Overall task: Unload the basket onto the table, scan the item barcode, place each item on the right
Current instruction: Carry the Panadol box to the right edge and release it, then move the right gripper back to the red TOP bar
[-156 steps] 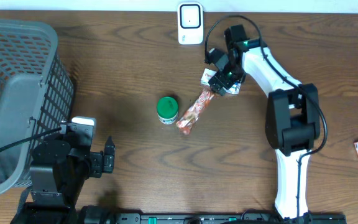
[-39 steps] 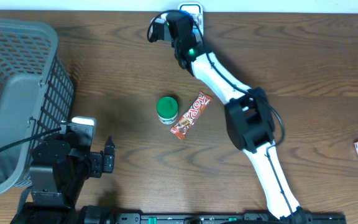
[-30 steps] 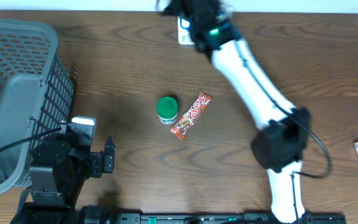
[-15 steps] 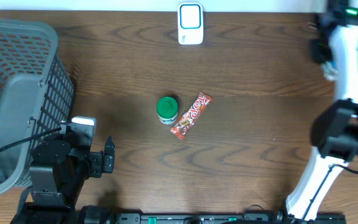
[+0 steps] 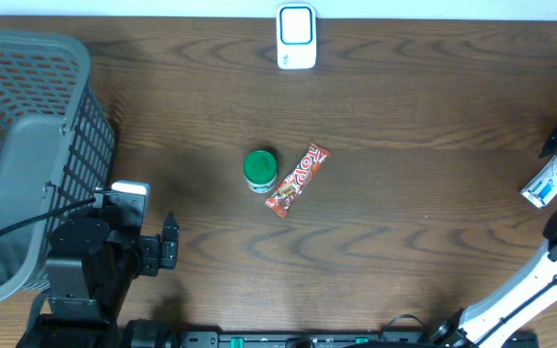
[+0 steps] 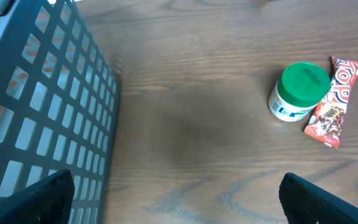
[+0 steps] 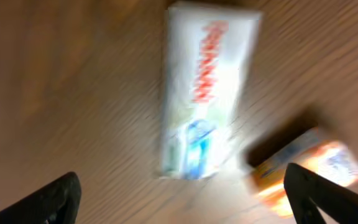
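White packet (image 5: 549,182) lies flat at the far right edge of the table (image 5: 404,97), well apart from the scanner (image 5: 296,37). Right gripper (image 7: 185,202) hangs over it, jaws wide and empty, so its scan looks done; candy bar (image 5: 296,180) and green-lidded jar (image 5: 260,170) wait mid-table. A second ago this arm was at the scanner; left gripper (image 6: 179,199) wide, empty, unmoved.

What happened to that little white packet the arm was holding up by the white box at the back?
The right gripper swung away from the scanner at the back edge to the table's right side and let the white packet go. The packet now lies flat beside an orange packet, and the jaws are open. The green-lidded jar, basket, scanner and left gripper stayed put.
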`<action>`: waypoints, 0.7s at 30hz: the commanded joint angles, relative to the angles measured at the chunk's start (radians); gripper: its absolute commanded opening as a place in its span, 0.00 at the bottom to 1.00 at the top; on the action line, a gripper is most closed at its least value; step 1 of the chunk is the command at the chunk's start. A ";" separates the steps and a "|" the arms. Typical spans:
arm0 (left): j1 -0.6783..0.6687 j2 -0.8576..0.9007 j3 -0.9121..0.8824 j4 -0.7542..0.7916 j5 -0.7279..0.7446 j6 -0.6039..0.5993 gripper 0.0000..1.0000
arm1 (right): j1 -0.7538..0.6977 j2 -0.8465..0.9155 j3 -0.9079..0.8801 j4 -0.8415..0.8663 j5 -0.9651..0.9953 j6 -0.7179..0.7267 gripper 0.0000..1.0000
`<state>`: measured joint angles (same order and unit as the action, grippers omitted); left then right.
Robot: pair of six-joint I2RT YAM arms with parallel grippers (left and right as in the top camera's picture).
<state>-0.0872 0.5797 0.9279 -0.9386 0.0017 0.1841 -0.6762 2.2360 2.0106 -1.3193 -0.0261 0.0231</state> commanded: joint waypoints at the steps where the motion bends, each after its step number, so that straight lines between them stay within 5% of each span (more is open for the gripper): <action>1: -0.003 -0.006 0.010 0.000 0.006 0.010 0.99 | 0.008 -0.007 0.090 -0.058 -0.340 0.024 0.99; 8: -0.003 -0.006 0.010 0.000 0.006 0.010 0.99 | 0.182 -0.049 0.103 -0.104 -0.428 0.087 0.99; 21: -0.003 -0.006 0.010 0.000 0.006 0.010 0.99 | 0.857 -0.035 0.080 0.025 -0.223 0.412 0.99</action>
<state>-0.0872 0.5797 0.9279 -0.9382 0.0021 0.1841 0.0715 2.2261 2.0975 -1.3231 -0.3378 0.2893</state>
